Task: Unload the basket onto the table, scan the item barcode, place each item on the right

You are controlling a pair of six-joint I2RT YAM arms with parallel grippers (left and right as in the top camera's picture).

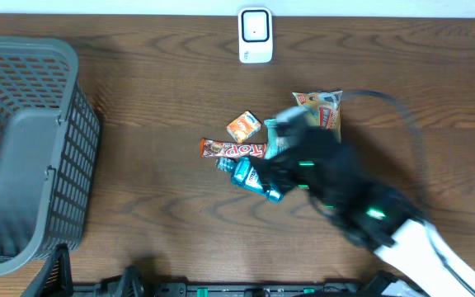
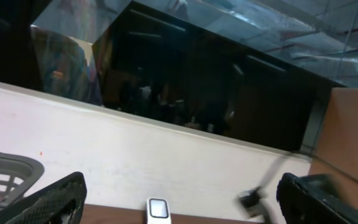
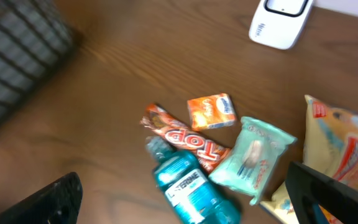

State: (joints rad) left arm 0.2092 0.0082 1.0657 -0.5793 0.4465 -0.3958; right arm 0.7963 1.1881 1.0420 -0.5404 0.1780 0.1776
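Right gripper [image 3: 182,177] is spread wide with nothing in it, hanging over the pile of items mid-table. The blue mouthwash bottle [image 3: 188,190] lies closest under its jaws, touching the TOP bar [image 3: 185,138]. My guess is it's rigid, slick and liquid-heavy, so pinch across the body, not the cap. Left gripper [image 2: 180,186] is spread open too, empty. The scanner [image 1: 255,35] sits at the far edge.
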